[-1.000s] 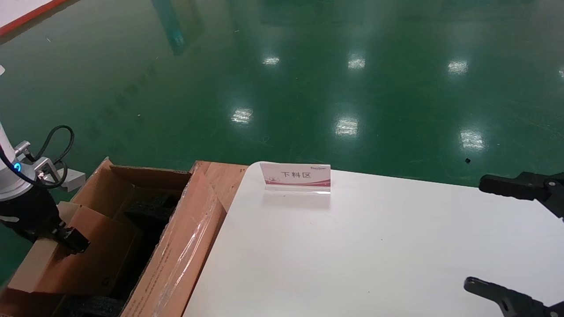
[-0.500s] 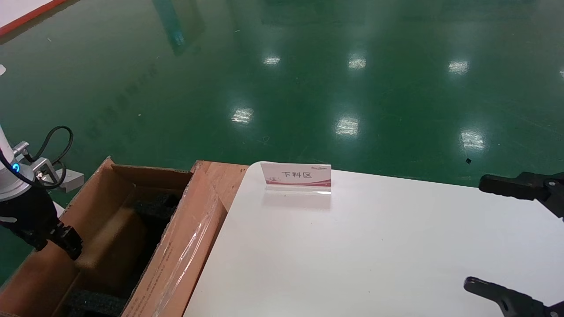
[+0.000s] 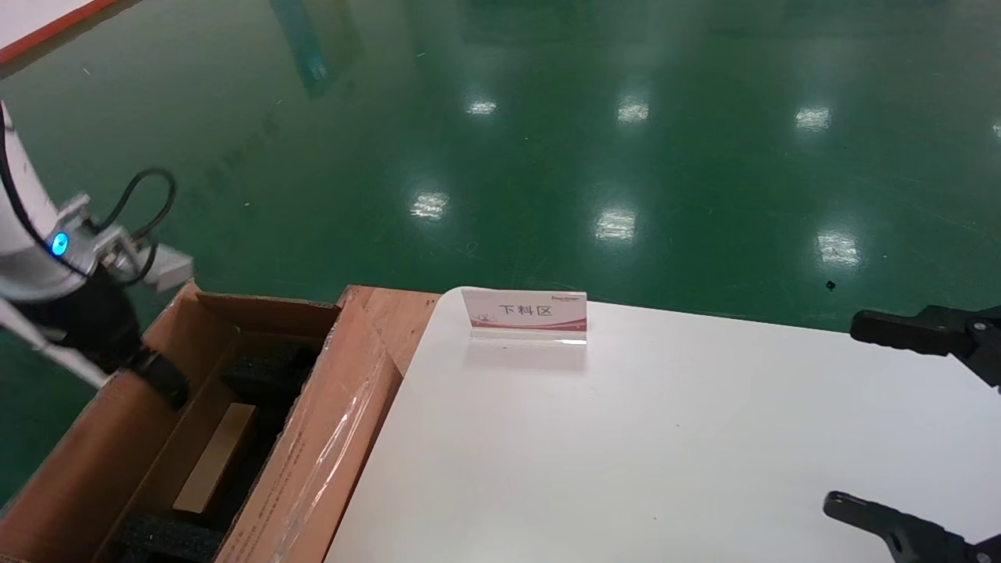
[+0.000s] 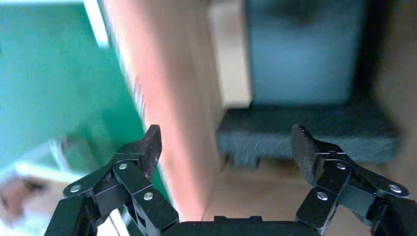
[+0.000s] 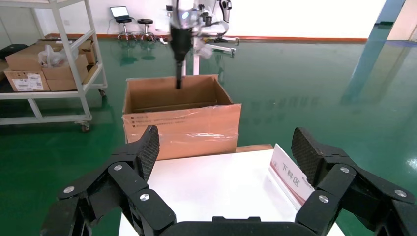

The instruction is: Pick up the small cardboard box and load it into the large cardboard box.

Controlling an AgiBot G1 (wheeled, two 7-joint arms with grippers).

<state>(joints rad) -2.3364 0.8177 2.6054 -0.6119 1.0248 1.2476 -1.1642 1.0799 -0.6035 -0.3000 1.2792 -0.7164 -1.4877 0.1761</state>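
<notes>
The large cardboard box (image 3: 328, 438) stands open to the left of the table, with glossy tape on its near flap and black foam (image 3: 266, 367) inside. The small cardboard box (image 3: 216, 457) rests low inside it, between the foam pieces, and shows pale tan in the left wrist view (image 4: 231, 54). My left gripper (image 3: 168, 385) is open and empty above the carton's left wall, apart from the small box; its jaws (image 4: 226, 147) stand wide over wall and foam. My right gripper (image 3: 844, 413) is open and empty over the table's right edge.
A white table (image 3: 665, 438) carries a small pink-and-white sign (image 3: 525, 313) at its far left corner. A wooden board (image 3: 395, 313) lies between carton and table. The right wrist view shows the carton (image 5: 182, 123) and a shelf cart with boxes (image 5: 44, 64) on the green floor.
My left gripper let go of the small box, which dropped down into the carton between the foam. The gripper has since risen and drawn back over the carton's left wall. The right arm has not moved.
</notes>
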